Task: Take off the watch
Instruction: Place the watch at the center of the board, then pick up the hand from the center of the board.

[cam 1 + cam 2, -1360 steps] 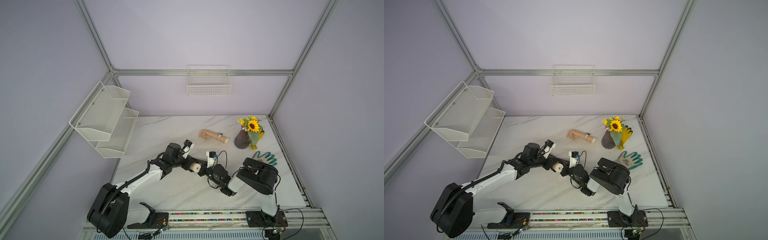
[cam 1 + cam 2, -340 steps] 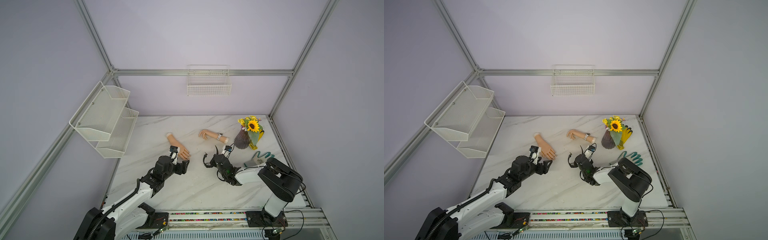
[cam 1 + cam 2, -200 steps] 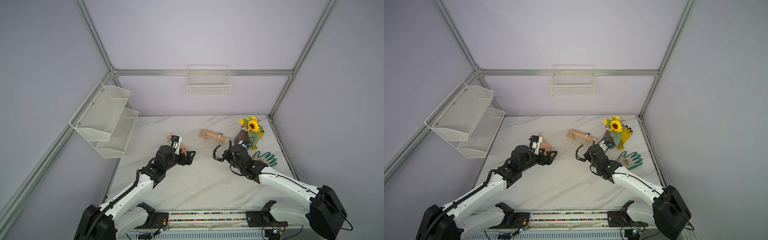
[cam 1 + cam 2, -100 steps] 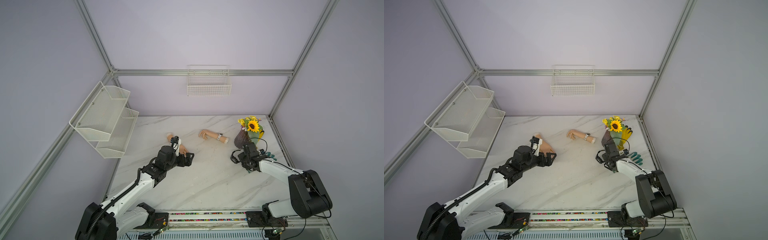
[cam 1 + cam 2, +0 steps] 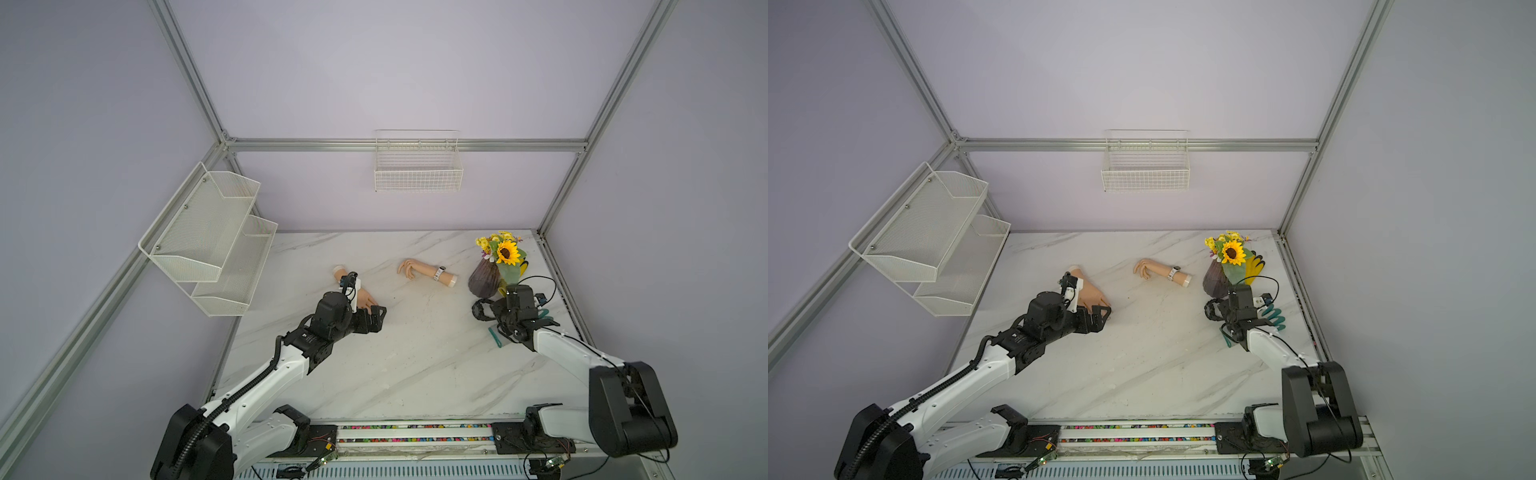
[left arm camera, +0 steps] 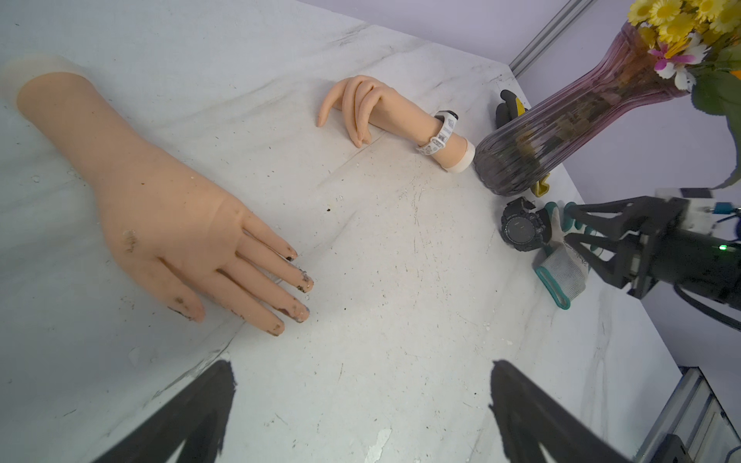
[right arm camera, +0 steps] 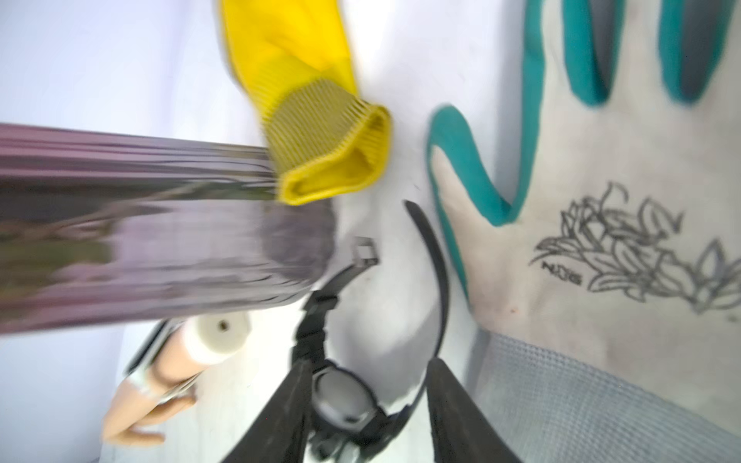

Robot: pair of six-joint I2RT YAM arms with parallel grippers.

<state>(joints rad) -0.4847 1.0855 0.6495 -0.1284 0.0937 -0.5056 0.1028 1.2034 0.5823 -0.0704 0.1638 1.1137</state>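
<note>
Black watch (image 6: 521, 235): on no wrist; lies on the table's right side, just beside the vase's base and against the teal-and-white glove, just in front of the right gripper's tips.
Marble table (image 5: 415, 374): white, grey-veined.
Two-tier mesh shelf (image 5: 208, 241): white, on the left wall.
Wire basket (image 5: 417, 168): white, on the back wall.
Left gripper (image 5: 379, 319): jaws spread wide, holding nothing, just past the large mannequin hand's fingertips.
Right gripper (image 6: 571, 224): jaws parted just short of the black watch, with a gap showing; no clamp on it.
Vase (image 6: 561, 128): purple ribbed glass, upright, holding a sunflower and yellow blooms.
Large mannequin hand (image 6: 160, 212): lying flat, wrist bare.
Small mannequin hand (image 6: 385, 108): cut end near the vase, wearing a white watch (image 6: 441, 132).
Teal-and-white glove (image 7: 581, 240): flat on the table.
Yellow glove (image 7: 312, 100): beside the vase.
</note>
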